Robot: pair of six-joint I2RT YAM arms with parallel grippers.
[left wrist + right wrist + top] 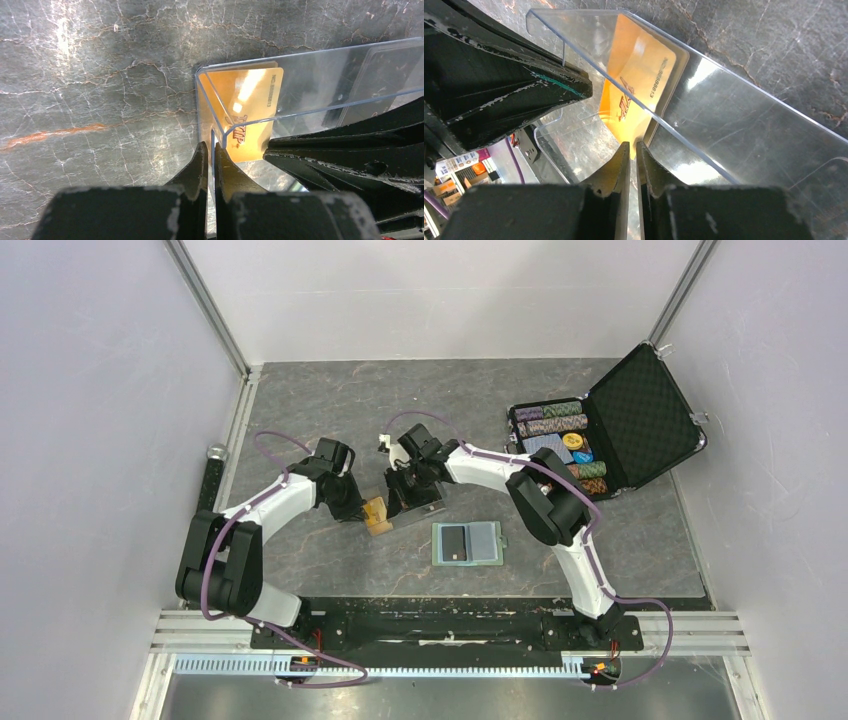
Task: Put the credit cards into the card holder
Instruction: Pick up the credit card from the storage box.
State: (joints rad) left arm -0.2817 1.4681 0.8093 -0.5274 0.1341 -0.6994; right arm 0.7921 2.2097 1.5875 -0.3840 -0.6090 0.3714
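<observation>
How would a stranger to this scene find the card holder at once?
On the dark stone-patterned table, look at the middle of the near half. The card holder lies there opened flat. It is small and oblong, pale green with light blue inside, and a dark card sits on its left half; the black case far right is much larger.

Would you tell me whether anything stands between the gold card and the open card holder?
Yes: the gold card sits inside a clear plastic case, whose wall the left pincer clamps. The right pincer seems to pinch the card's edge. Beyond the case, nothing visible lies before the card holder.
</observation>
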